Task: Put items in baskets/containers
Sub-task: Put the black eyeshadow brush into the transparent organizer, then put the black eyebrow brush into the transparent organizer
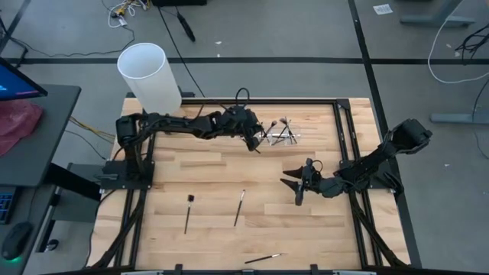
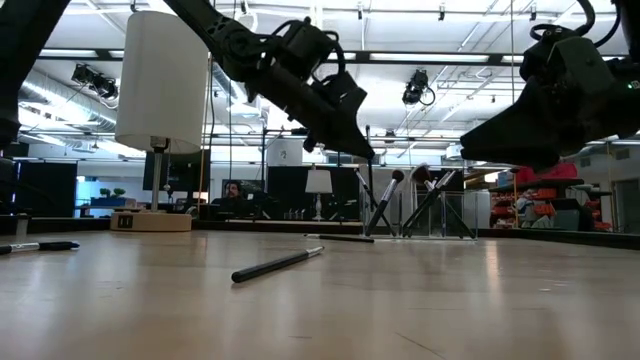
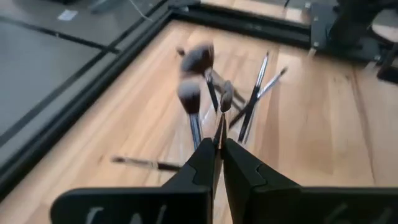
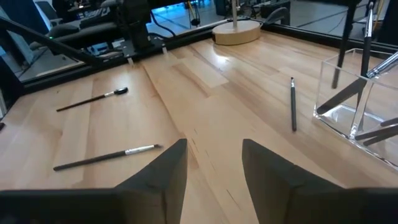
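Observation:
The clear plastic holder (image 1: pixel 280 137) stands on the far middle of the table, with several brushes (image 3: pixel 191 99) leaning in it, bristles up. My left gripper (image 1: pixel 254 142) hovers just left of it, shut on one thin brush (image 3: pixel 226 96). My right gripper (image 4: pixel 214 146) is open and empty over the table's right middle (image 1: pixel 298 195), nearer than the holder (image 4: pixel 351 106). Loose brushes lie flat on the wood: one beside the holder (image 4: pixel 292 102), two nearer the front (image 1: pixel 188 212) (image 1: pixel 239 206), and one at the near edge (image 1: pixel 263 259). My left gripper pinches the thin brush by its handle (image 3: pixel 219 132) between the two fingertips (image 3: pixel 205 155). The brush runs on ahead along the fingers, its bristle head (image 3: pixel 227 93) toward the holder's brushes. It is off the table; whether it touches the holder I cannot tell.
A tall white cylinder (image 1: pixel 150 78) on a round wooden base (image 4: pixel 236 31) stands at the far left corner. A black frame rail (image 1: pixel 348 145) borders the table. Bare wood lies between the two grippers and toward the near edge.

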Controlling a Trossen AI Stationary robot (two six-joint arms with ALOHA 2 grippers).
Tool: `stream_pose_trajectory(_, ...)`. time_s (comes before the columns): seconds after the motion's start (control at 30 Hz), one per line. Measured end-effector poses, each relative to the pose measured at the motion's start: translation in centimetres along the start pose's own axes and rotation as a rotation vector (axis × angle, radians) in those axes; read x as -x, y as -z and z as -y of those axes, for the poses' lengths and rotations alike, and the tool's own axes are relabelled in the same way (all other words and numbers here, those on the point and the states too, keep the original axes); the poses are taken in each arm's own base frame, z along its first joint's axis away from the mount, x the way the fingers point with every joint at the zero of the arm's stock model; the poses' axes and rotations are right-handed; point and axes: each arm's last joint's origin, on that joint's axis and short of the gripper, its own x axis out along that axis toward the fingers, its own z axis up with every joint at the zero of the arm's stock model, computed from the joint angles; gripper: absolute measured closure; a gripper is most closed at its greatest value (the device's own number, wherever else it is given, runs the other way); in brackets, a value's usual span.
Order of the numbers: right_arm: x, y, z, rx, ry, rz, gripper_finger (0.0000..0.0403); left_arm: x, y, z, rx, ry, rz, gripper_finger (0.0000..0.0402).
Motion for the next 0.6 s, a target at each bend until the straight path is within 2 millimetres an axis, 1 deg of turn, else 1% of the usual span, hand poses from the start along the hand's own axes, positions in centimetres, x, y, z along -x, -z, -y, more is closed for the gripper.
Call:
stream_pose_trajectory(0.1, 0.0, 0.0, 0.0, 0.0, 0.0, 0.0, 0.0246, -0.2, 0.1, 0.0, -0.009, -0.008, -0.005, 0.0381)
stream_pose_trajectory(0.17, 0.0, 0.0, 0.0, -0.001, 0.0, 0.001, 0.0246, -0.3, 0.3, -0.2, -0.008, -0.012, -0.016, 0.0368)
stream_pose_trajectory(0.23, 0.0, 0.0, 0.0, -0.001, 0.0, 0.001, 0.0246, -0.3, 0.3, -0.2, -0.008, -0.013, -0.012, 0.0342)
stream_pose_trajectory(0.33, 0.0, 0.0, 0.0, -0.005, 0.0, 0.001, 0.0246, -0.3, 0.4, -0.6, -0.021, -0.023, -0.027, 0.0289)
stream_pose_trajectory(0.4, 0.0, 0.0, 0.0, -0.005, 0.0, 0.001, 0.0246, -0.1, 0.0, -1.0, -0.017, -0.033, -0.022, 0.0255)
stream_pose_trajectory(0.5, 0.0, 0.0, 0.0, -0.007, -0.001, 0.003, 0.0246, 0.5, -1.9, -1.6, -0.006, -0.049, -0.044, 0.0216)
stream_pose_trajectory(0.57, 0.0, 0.0, 0.0, -0.009, -0.002, 0.004, 0.0246, 1.0, -3.9, -1.5, -0.006, -0.051, -0.051, 0.02)
stream_pose_trajectory(0.6, 0.0, -0.1, 0.0, -0.01, -0.003, 0.005, 0.0246, 1.3, -4.6, -1.5, -0.009, -0.052, -0.081, 0.0194)
